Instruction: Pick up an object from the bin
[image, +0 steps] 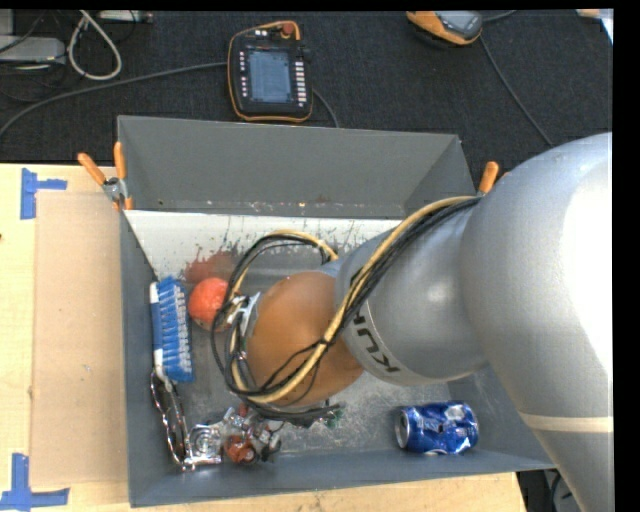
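Seemingly, nothing is lifted yet: the orange wrist cover (300, 340) is seen low beside a small orange ball (209, 299) and blue bristled brush (173, 330); the grip cannot be told.

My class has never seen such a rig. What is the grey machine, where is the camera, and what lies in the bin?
The grey machine is a robot arm, reaching in from the right over a grey metal bin. The one camera looks down from above, a little to the side. The orange dome is a cover on the arm's wrist, not a loose thing. In the bin lie a blue brush at the left, an orange ball beside it, a crushed blue can at the lower right, and a small heap of metal bits at the lower left. Whether the arm holds anything cannot be told.
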